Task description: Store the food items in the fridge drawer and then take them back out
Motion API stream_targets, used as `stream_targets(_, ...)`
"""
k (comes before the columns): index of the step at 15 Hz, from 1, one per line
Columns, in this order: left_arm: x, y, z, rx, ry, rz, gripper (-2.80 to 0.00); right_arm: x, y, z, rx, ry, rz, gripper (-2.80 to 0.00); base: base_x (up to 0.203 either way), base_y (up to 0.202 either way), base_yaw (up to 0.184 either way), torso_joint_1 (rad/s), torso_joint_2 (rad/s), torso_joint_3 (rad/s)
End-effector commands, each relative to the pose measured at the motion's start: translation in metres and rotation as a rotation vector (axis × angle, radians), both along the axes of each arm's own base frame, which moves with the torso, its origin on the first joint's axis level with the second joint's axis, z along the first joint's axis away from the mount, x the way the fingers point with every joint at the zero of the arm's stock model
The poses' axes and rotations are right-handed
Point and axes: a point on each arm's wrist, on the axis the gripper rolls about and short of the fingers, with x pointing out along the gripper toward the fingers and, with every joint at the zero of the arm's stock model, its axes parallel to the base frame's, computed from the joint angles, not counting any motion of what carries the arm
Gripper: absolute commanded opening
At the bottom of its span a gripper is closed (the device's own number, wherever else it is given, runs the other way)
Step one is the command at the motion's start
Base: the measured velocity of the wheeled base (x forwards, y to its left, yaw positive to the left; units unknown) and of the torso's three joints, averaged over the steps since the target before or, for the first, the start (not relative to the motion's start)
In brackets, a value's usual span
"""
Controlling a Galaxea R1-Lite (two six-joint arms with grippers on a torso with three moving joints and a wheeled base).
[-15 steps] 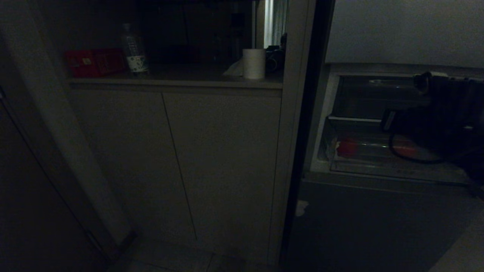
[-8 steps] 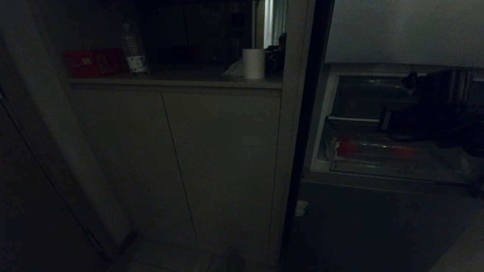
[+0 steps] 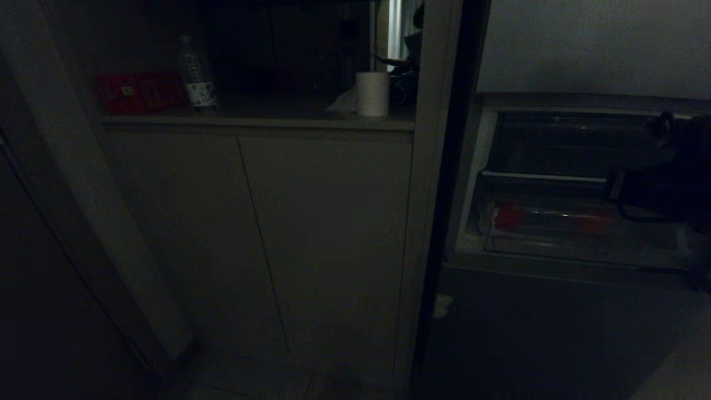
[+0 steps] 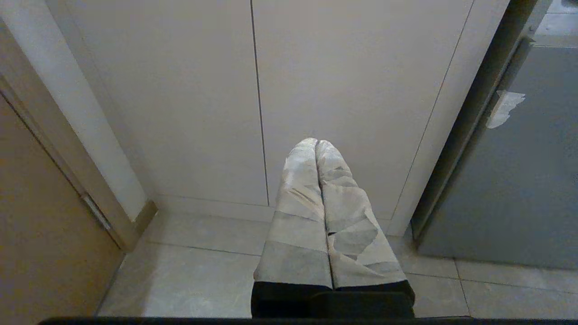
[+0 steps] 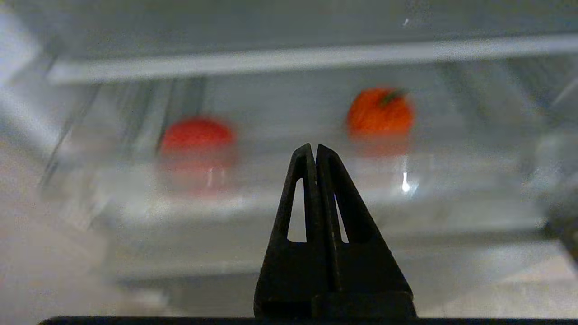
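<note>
At the right of the head view the wide, shallow clear-plastic fridge drawer (image 3: 577, 233) sits in the open fridge, below a darker compartment (image 3: 555, 144). Inside it lie the two food items: a small round red piece (image 3: 508, 218) at the drawer's left end and a second reddish-orange piece (image 3: 591, 222) further right, well apart from the first. In the right wrist view the same two show through the see-through front, blurred: the red piece (image 5: 197, 135) left of centre and the orange-red round piece (image 5: 380, 113) with a dark stem at upper right.

The right pincer (image 5: 315, 151) is black, its two fingers pressed together and holding nothing; its tip points at the drawer front between the two pieces, touching neither. In the head view the right arm is a dark mass at the right edge, in front of the fridge opening.

The left pincer (image 4: 317, 143), its fingers wrapped in pale tape, is closed and empty, hanging low before the beige cabinet doors (image 4: 316, 67) and the tiled floor (image 4: 203, 271).

In the upper left of the head view a shelf (image 3: 255, 119) carries a red box (image 3: 139, 91), a clear bottle (image 3: 195, 72) and a white paper roll (image 3: 372, 93).
</note>
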Motion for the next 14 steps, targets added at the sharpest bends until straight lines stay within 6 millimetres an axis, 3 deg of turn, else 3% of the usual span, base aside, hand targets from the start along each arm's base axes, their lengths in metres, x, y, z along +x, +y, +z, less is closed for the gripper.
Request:
stream_targets(1,0.0,0.0,0.0,0.0,0.002,0.0,-2.8,0.032,-0.02,-0.005,0.0,0.032,-0.036,-2.8,0.0,0.0,0.0,0.0,0.0,0.0)
stream_targets(6,0.0,0.0,0.0,0.0,0.002,0.0,-2.8,0.093,-0.033,-0.009,0.023,0.169,-0.002,-2.8,0.0,0.0,0.0,0.0,0.0,0.0)
stream_targets(9,0.0,0.0,0.0,0.0,0.002,0.0,-2.8,0.122,-0.038,-0.033,0.049,0.303,0.018,-2.8,0.0,0.0,0.0,0.0,0.0,0.0)
stream_targets(11,0.0,0.0,0.0,0.0,0.002,0.0,-2.8,0.122,-0.037,-0.039,0.064,0.382,0.033,-2.8,0.0,0.0,0.0,0.0,0.0,0.0)
stream_targets(14,0.0,0.0,0.0,0.0,0.002,0.0,-2.8,0.103,-0.034,-0.031,0.065,0.479,0.053,-2.8,0.0,0.0,0.0,0.0,0.0,0.0)
